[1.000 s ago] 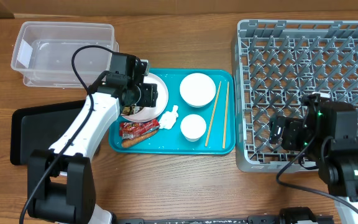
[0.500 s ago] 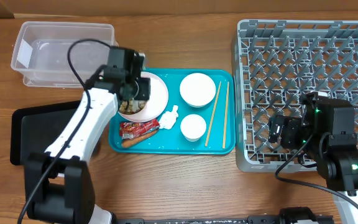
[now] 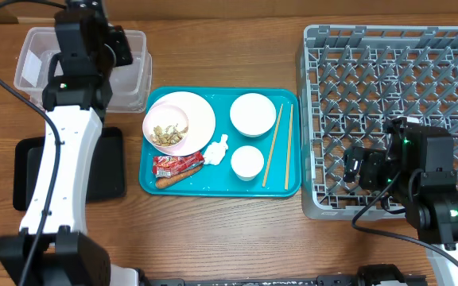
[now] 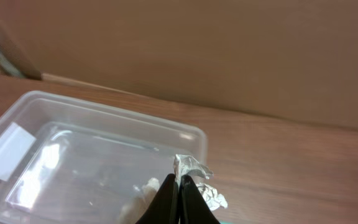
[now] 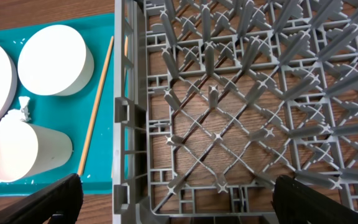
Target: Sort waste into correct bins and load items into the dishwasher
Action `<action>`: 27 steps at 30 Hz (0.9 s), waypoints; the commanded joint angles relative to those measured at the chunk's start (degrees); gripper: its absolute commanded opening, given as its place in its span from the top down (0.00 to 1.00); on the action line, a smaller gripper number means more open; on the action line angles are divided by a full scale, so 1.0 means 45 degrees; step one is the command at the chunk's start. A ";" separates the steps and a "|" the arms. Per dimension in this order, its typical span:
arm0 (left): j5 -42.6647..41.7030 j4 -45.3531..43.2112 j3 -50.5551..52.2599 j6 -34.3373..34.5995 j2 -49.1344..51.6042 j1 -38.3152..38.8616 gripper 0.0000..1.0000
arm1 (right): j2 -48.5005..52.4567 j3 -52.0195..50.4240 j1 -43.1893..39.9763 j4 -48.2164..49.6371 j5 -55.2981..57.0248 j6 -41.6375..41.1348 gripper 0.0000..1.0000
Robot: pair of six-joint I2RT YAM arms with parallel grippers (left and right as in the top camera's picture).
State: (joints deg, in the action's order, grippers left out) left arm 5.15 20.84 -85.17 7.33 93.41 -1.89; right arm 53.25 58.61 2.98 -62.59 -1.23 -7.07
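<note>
Overhead, the left arm (image 3: 70, 127) hides its own fingertips above the tub (image 3: 38, 48), which stands off the tray's (image 3: 221, 181) far-left corner. Only the left wrist view shows the left gripper (image 4: 180, 179) clamped on a crumpled silvery scrap (image 4: 191, 167). The right wrist view shows the right gripper (image 5: 178, 183) spread wide over the rack (image 5: 229, 93), right of the tray. On the tray lie the bowl (image 3: 197, 111) of crumbs (image 3: 168, 133), wrapper (image 3: 173, 164), tissue (image 3: 217, 149), cups (image 3: 252, 114) and chopsticks (image 3: 276, 143).
</note>
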 commanded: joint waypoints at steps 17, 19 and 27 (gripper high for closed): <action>-0.4575 0.3211 -0.0112 0.0141 0.0136 0.0529 0.51 | -0.0029 0.0359 -0.0024 0.0073 0.0073 -0.0053 0.00; -0.4745 0.5037 -0.0107 0.0141 0.0155 0.1015 0.50 | -0.0029 0.0359 -0.0024 0.0063 0.0073 -0.0058 0.00; -0.3633 0.9700 0.1039 -0.0277 0.0981 0.3439 0.37 | -0.0029 0.0359 -0.0024 0.0063 0.0068 -0.0058 0.00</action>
State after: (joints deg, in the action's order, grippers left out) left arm -13.34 63.57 -83.88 7.49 95.92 10.66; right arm 53.28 58.63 2.98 -62.61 -1.23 -7.09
